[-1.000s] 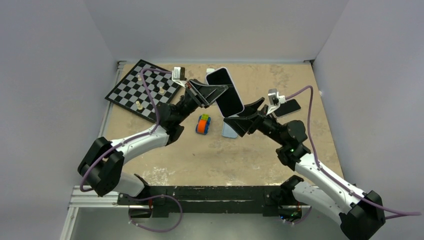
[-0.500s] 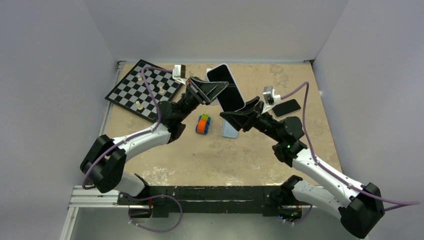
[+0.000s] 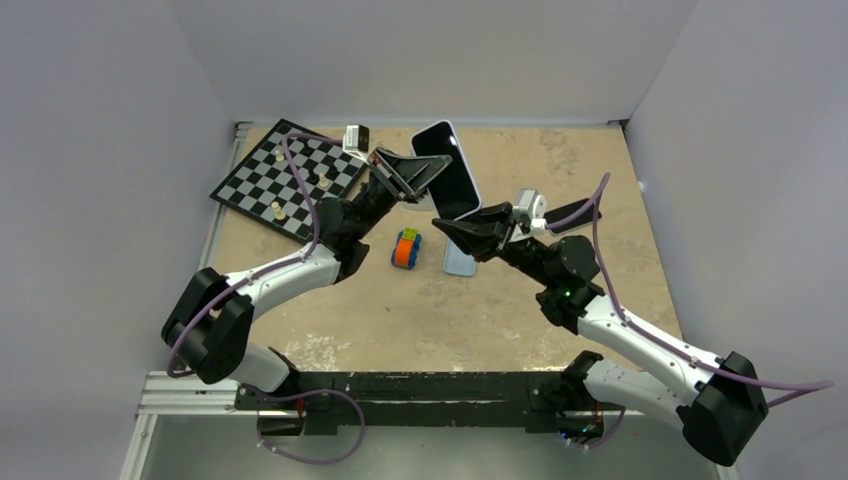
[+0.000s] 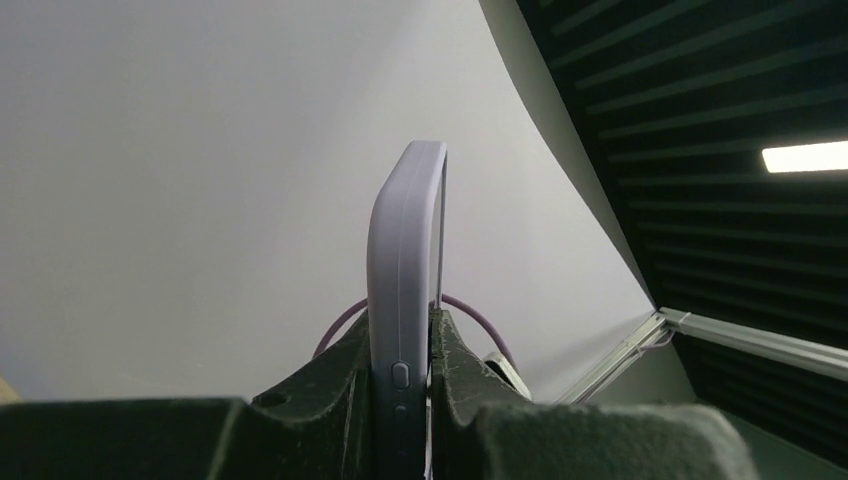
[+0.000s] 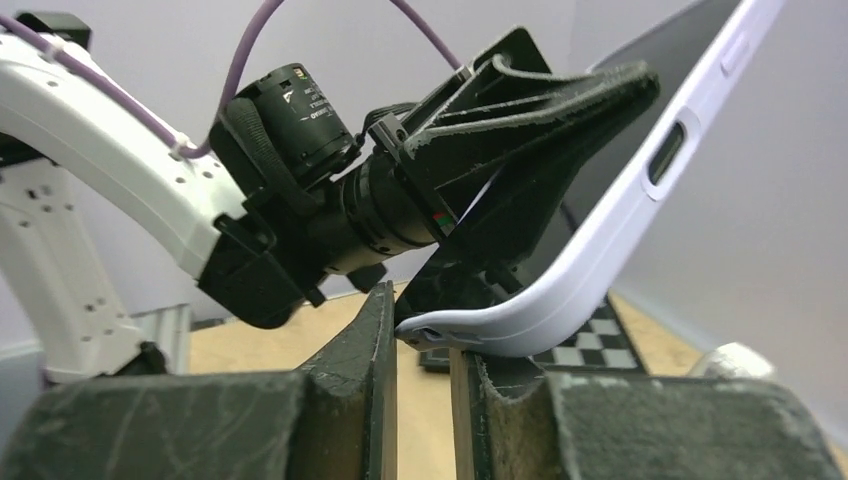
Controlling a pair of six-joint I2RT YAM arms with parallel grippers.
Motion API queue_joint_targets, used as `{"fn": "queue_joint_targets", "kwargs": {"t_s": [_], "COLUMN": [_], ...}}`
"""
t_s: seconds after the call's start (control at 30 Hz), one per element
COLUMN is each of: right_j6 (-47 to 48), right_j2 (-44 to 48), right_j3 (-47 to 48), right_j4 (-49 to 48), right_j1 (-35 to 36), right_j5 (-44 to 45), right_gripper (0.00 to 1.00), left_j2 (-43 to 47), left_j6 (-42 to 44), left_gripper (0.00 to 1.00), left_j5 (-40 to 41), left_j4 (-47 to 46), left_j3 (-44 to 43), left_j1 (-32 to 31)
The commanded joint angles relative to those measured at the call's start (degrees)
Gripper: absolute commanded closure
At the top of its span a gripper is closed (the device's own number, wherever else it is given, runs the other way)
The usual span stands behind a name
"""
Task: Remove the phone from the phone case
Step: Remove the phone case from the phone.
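Observation:
The phone (image 3: 447, 170), black screen in a pale lavender phone case (image 4: 400, 260), is held up in the air over the back middle of the table. My left gripper (image 3: 428, 180) is shut on its flat faces, clamping it edge-on between both pads (image 4: 405, 330). My right gripper (image 3: 445, 224) has come in at the phone's lower corner. In the right wrist view its jaws stand nearly together (image 5: 425, 320), and the case's bottom corner (image 5: 470, 330) touches the left finger and sits on the right fingertip. The dark screen (image 5: 650, 80) shows above the case rim.
A chessboard (image 3: 285, 178) with a few pieces lies at the back left. A small colourful toy (image 3: 406, 248) and a light blue flat case (image 3: 459, 260) lie on the table under the phone. A black phone (image 3: 572, 215) lies right of my right wrist.
My right gripper has moved left and up to the phone's lower corner and its jaws have closed from wide open. My left gripper has lifted the phone slightly toward the back.

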State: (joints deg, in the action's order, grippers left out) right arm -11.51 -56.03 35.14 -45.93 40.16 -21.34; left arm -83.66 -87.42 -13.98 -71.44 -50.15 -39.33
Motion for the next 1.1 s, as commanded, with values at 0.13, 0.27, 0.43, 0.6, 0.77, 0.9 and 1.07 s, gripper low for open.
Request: {"fn": "queue_joint_targets", "kwargs": {"t_s": [0.13,0.27,0.43,0.6,0.77,0.9,1.07], "right_j6": [31.70,33.07,27.02,13.74,0.50,-4.19,-4.58], "right_j2": [-4.53,-3.19,0.30,5.95,7.84,10.07,12.90], "right_j3": [0.69,0.97,0.12,-0.81,3.64,4.68,6.15], "right_j4": [6.28,7.15,8.79,17.91,37.64,45.77,46.55], "right_j1": [-2.75,-2.73,-2.73,-2.92,-2.90,-3.02,-2.98], "right_j5": [27.43,28.87,26.05,19.39,5.11,0.50,-10.98], "right_gripper": [1.00,1.00,1.00,0.86,0.53,0.21,0.19], "left_j2": [9.16,10.19,11.41,15.39,20.23,20.09,18.34], "left_j6": [-11.57,-10.68,-6.94,7.66,28.50,33.72,32.96], "left_gripper": [1.00,1.00,1.00,1.00,1.00,1.00,1.00], "left_j5": [-12.91,-16.07,-17.36,-19.80,-20.29,-21.05,-22.85], "left_j4": [8.52,11.22,12.50,20.78,41.11,45.68,44.46], "left_j3": [-3.79,-2.65,-1.31,-3.18,-8.50,-10.36,-10.99], "left_j1": [-1.85,-1.81,-1.21,-0.02,0.17,0.44,0.66]}}
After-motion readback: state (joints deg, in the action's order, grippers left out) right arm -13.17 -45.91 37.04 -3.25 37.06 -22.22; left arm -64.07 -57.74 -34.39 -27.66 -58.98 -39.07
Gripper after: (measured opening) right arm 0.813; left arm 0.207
